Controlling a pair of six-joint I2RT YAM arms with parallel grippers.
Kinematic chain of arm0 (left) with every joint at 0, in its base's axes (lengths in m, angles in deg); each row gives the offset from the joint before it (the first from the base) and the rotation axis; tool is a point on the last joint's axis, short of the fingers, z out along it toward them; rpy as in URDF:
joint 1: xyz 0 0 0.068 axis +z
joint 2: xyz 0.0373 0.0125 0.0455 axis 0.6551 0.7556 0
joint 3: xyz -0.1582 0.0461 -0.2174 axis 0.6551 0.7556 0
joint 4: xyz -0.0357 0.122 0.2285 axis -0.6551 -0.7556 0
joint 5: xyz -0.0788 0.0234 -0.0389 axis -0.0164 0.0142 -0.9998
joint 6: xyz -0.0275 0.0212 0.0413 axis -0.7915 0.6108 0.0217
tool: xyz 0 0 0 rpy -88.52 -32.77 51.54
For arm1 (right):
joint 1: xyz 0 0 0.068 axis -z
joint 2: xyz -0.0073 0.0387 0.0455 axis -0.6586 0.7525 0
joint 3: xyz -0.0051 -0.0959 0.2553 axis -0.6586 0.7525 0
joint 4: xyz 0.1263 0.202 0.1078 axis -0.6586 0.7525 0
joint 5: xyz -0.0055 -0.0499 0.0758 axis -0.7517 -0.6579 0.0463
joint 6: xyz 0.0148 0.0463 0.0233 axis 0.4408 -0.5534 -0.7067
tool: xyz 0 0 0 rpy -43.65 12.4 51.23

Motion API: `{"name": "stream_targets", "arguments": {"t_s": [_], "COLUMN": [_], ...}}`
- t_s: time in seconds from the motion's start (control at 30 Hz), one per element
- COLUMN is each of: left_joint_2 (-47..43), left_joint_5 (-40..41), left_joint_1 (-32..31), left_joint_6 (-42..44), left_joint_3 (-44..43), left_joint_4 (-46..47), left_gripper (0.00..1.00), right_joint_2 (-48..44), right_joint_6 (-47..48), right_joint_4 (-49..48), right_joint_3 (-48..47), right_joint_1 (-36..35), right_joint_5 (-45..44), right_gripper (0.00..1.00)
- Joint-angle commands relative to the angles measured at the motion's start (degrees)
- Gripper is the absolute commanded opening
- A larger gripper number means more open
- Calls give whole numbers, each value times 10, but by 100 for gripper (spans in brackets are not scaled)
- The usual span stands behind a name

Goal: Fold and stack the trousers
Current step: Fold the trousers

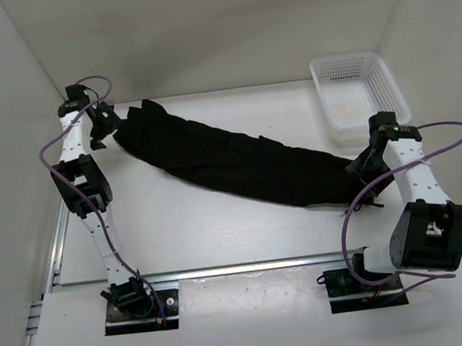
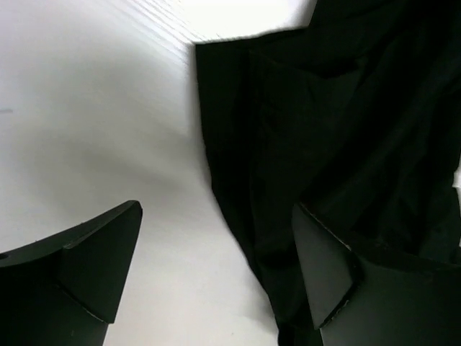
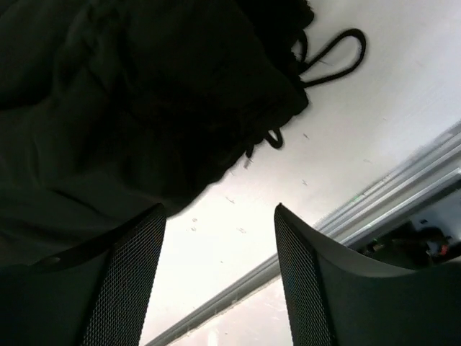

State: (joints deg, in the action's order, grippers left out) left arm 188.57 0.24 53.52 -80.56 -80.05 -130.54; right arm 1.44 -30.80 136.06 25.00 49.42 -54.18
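A: Trousers (image 1: pixel 230 160), where?
B: On the counter (image 1: pixel 179 229), one long diagonal band. Drawstring end just near-side of the basket (image 1: pixel 320 96), other end well left of it.
A: Pincers?
B: Left pincer (image 2: pixel 216 209) spread, at the end far from the basket, one finger (image 2: pixel 324 267) over cloth. Right pincer (image 3: pixel 220 209) spread at the drawstring end, pinching nothing.

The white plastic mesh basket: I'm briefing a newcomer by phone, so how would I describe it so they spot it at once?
Start at the white table and go to its far right corner, beyond the right gripper. The white plastic mesh basket sits there, rectangular and shallow. It alone has perforated walls, unlike the flat black cloth trousers nearby.
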Motion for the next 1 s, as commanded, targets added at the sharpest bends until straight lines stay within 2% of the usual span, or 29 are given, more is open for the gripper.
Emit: {"name": "stream_targets", "arguments": {"t_s": [0.0, 0.1, 0.2, 0.27, 0.3, 0.37, 0.53, 0.7, 0.8, 0.83, 0.87, 0.97], "left_joint_2": [49, 98, 134, 139, 139, 139, 86, -24, -110, -133, -156, -234], "left_joint_5": [-42, -52, -68, -73, -73, -68, -10, 33, 91, 134, 149, 165], "left_joint_1": [-20, -20, -20, -20, -25, -25, -2, 43, 54, 54, 54, 72], "left_joint_6": [-2, -16, -16, -21, -21, -27, -38, -59, -64, -64, -71, -92], "left_joint_3": [-54, -83, -121, -128, -128, -133, -69, 78, 180, 204, 259, 357], "left_joint_4": [-15, -15, -15, -15, -15, -15, -15, -15, -15, -15, -15, -20], "left_gripper": [98, 94, 81, 66, 41, 10, 10, 10, 10, 10, 10, 10], "right_joint_2": [38, 89, 151, 189, 226, 261, 288, 244, 200, 181, 172, 144], "right_joint_6": [-2, -2, -2, 14, 19, 26, 32, 46, 46, 40, 39, 32], "right_joint_4": [-37, -79, -117, -123, -123, -123, -106, -88, -75, -75, -66, -46], "right_joint_3": [1, -4, -25, -49, -61, -102, -128, -73, -32, -16, -9, 11], "right_joint_1": [3, 3, 3, 3, 3, 3, 3, 3, 3, 3, 3, 3], "right_joint_5": [42, 35, 24, 24, 24, 31, 24, 10, 9, 9, 9, 3], "right_gripper": [67, 64, 61, 61, 61, 61, 61, 61, 60, 59, 59, 57]}}
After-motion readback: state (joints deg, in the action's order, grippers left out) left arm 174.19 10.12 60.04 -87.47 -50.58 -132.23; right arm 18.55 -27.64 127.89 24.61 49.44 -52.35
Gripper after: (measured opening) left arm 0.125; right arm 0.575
